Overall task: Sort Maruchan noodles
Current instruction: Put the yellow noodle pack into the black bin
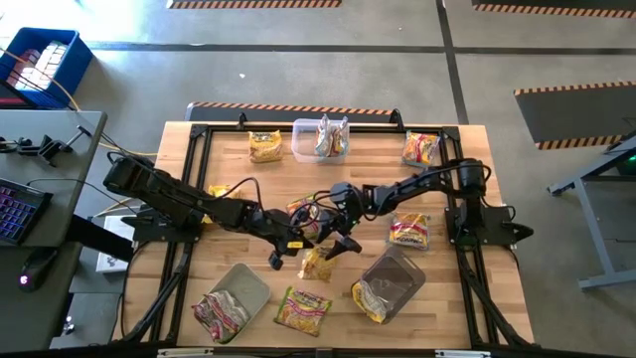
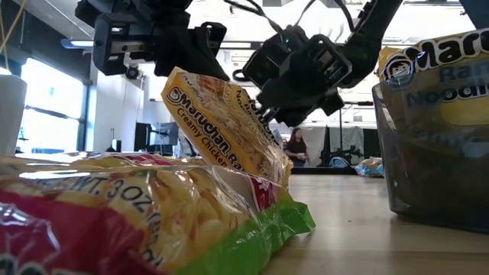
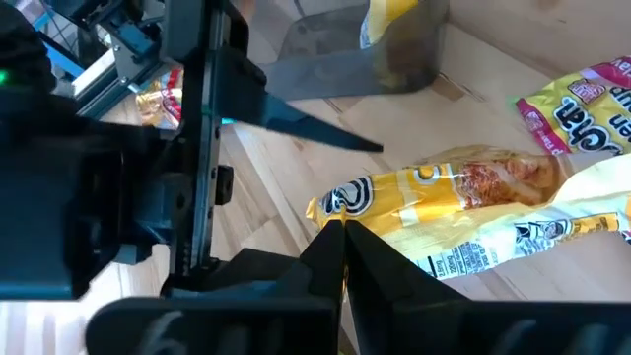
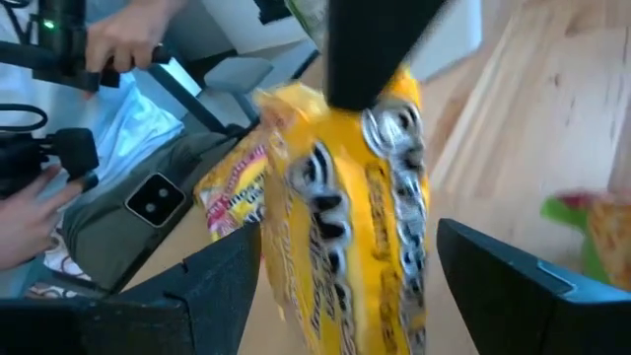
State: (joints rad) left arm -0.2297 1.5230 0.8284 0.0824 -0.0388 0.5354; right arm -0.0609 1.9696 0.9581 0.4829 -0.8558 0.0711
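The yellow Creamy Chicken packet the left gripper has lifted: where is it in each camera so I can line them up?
High view: yellow packet hangs mid-table between both grippers.
Low view: tilted at centre, label readable.
Left wrist view: stretches past the shut left gripper, packet at.
Right wrist view: fills the middle, between the open right gripper's fingers.
Shared landmark: the clear tub.
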